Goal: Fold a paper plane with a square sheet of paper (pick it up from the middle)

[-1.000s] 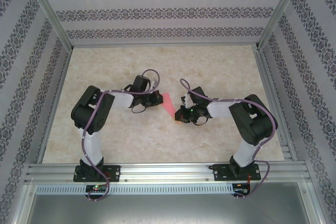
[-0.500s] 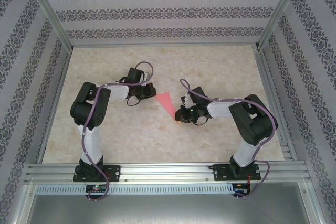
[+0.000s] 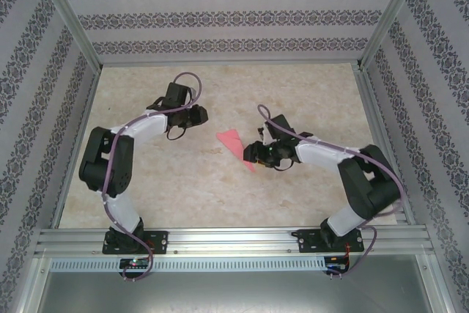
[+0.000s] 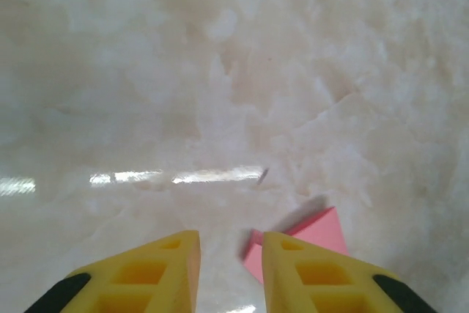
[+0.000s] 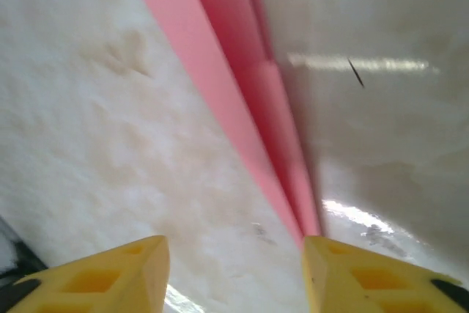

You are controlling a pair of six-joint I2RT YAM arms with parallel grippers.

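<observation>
Pale marble-look surface lies between walls with patterned paper. At the bottom of the top view, a metal rail carries both arms. Farther up, right of the centre, the right gripper is open, its yellow fingers well apart. The narrow tip of the pink paper plane reaches one finger; I cannot tell if it touches. The plane lies flat at the centre. Farther, to the upper left, the left gripper is slightly open and empty, near the plane's wide end.
</observation>
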